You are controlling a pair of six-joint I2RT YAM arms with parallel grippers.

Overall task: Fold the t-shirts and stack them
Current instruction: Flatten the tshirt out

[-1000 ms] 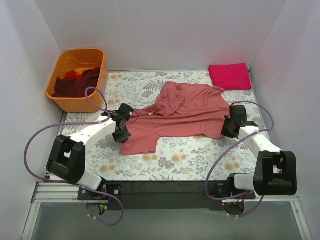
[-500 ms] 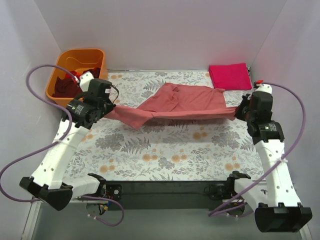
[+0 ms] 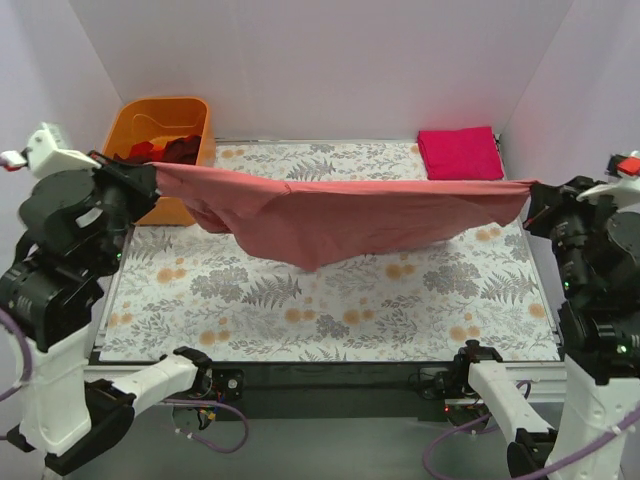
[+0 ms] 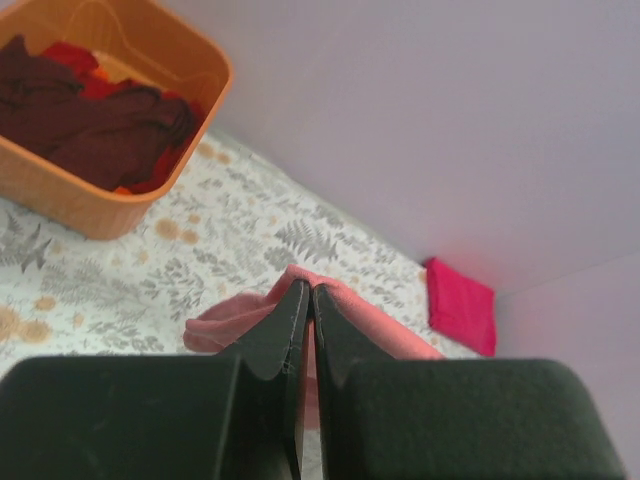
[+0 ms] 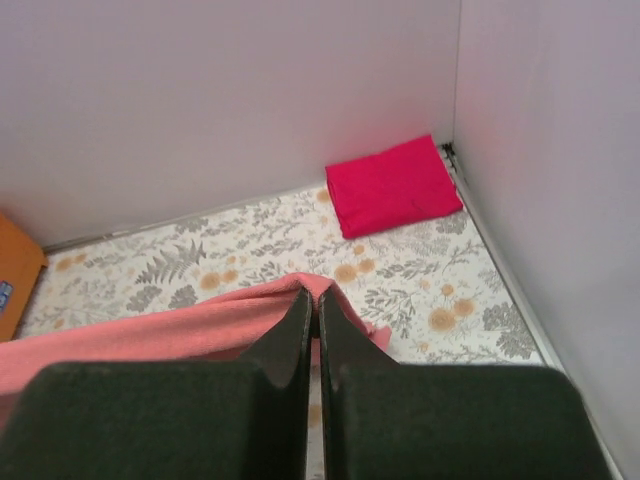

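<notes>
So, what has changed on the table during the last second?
The left tool and the right tool, each shut on an edge of the pink shirt, rose and moved apart, lifting it off the table and stretching it wide. The folded magenta shirt and the orange tub stayed put.

Salmon-pink t-shirt [image 3: 330, 218] hangs stretched wide, sagging; magenta t-shirt [image 3: 460, 153] lies folded, far right.

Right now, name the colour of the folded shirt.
Bright magenta folded shirt; clearest in the right wrist view.

The salmon t-shirt [image 3: 330, 220] is soft matt cloth; the orange tub [image 3: 200, 125] is smooth plastic
</notes>
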